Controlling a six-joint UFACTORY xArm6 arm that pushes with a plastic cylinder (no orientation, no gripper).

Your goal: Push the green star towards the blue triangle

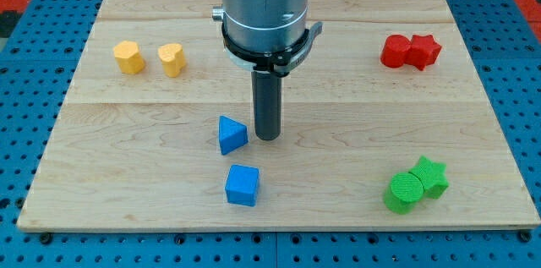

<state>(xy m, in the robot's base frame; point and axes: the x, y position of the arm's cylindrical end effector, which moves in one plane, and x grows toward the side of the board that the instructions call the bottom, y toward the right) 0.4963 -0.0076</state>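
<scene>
Yellow blocks sit at the view's left, near the top edge of the wooden board [84, 158]: a yellow hexagon [129, 57] and, just beside it on its right but apart, a yellow heart [172, 59]. Right of these, near the board's middle, lies the blue triangle [232, 134], and below it, apart from it, a blue cube [243, 185]. My tip [268, 137] rests just beside the triangle, on its right; whether the two touch I cannot tell, since the gap is too fine to read. The rod rises straight from there into the grey arm [263, 2] at the view's top. I carry no jaws, so nothing is grasped. Far to the right, near the top, two red blocks touch each other: a rounded red block [395, 51], its shape unclear, and a red star [423, 50]. Below them, near the bottom right corner, a green cylinder [403, 192] touches the green star [430, 175], which stands behind it to the right, well apart from both my tip and the triangle.
</scene>
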